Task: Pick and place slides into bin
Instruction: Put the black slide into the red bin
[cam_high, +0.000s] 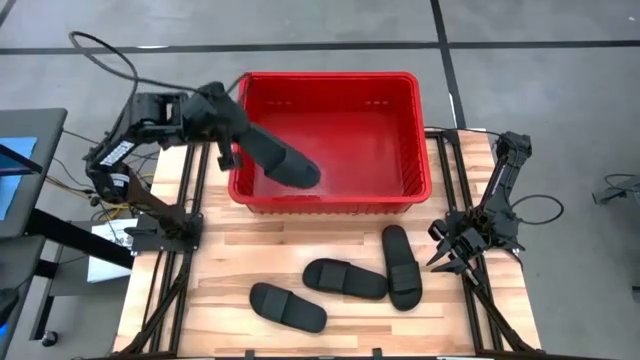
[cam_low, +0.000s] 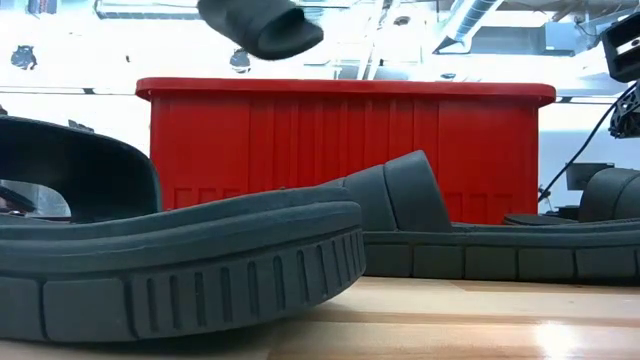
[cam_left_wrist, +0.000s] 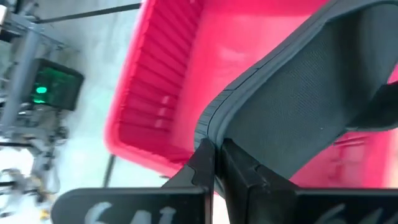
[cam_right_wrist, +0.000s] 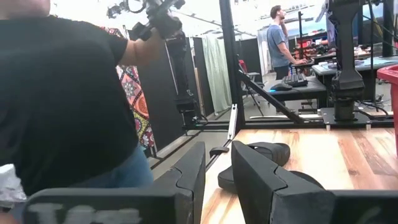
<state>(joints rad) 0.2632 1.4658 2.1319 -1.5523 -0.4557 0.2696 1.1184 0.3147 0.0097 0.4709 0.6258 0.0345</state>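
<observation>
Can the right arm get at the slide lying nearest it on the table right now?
Probably yes: the right gripper waits empty at the table's right edge, beside the nearest slide, with nothing between them.

A pale wooden table is lying under the right gripper, its planks running on ahead of the fingertips. Close beside that gripper, off the table's edge, a person in a black shirt is standing with one arm raised. Far beyond the gripper, another person is standing at a desk where a keyboard is resting. Past the left gripper, down off the table, a dark box is glowing green, possibly some electronic unit. Behind that gripper, a black cable is looping over the grey floor.
</observation>
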